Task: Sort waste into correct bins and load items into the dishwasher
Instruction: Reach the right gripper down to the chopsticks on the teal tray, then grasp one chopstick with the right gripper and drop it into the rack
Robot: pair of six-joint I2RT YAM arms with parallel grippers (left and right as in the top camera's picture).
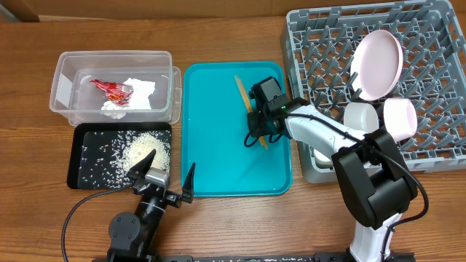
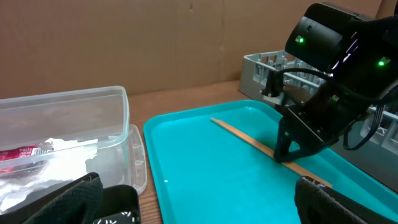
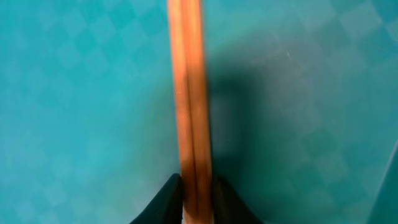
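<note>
The wooden chopsticks [image 1: 243,94] lie on the teal tray [image 1: 218,167]. My right gripper [image 1: 259,135] is shut on them near their near end, and the right wrist view shows both sticks [image 3: 189,93] pinched between the fingertips [image 3: 196,200]. My left gripper [image 1: 164,183] is open and empty at the tray's front left corner. In its wrist view [image 2: 205,211] the chopsticks [image 2: 245,138] and the right gripper [image 2: 291,152] show ahead. The clear tub [image 1: 65,73] holds the red packet [image 1: 111,89] and the napkin [image 1: 138,91]. Rice [image 1: 138,149] lies in the black tray [image 1: 80,175].
The grey dish rack [image 1: 437,138] stands at the right with the pale plate [image 1: 377,64], a pale bowl [image 1: 400,116] and a white cup [image 1: 360,116] standing among its pegs. The right arm reaches over the rack's front left corner.
</note>
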